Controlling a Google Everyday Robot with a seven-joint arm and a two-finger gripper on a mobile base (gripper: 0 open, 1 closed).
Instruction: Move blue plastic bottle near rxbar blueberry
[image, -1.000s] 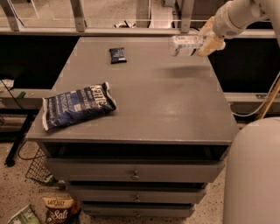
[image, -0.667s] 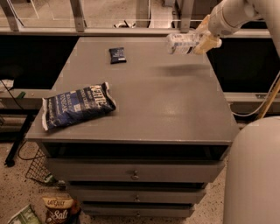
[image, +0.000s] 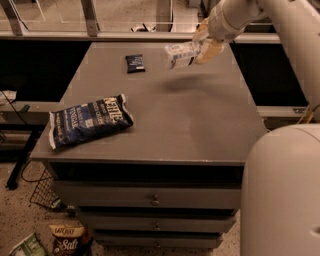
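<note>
While the arm reaches in from the far right corner of the tabletop, its gripper (image: 201, 47) hangs above the far edge, a little right of the middle. The two pale fingers are clamped on the blue plastic bottle (image: 180, 54), one at the top and one at the bottom of its right end. The bottle lies sideways in that grip, its free end pointing left, and it is lifted clear of the surface; a soft shadow sits on the grey table (image: 200, 125) just below it.

The blueberry bar (image: 135, 63), a small dark flat wrapper, lies on the tabletop near the far edge, left of the middle. It is to the left of the bottle and apart from it, with bare grey surface between the two.

Down by the near left corner a big crinkled chip bag (image: 90, 120) lies flat, tilted, with one end at the left edge. Under the tabletop I can see drawers (image: 155, 199) with small knobs, and on the floor at the left a wire basket (image: 42, 192) and a couple of snack bags (image: 67, 239).
</note>
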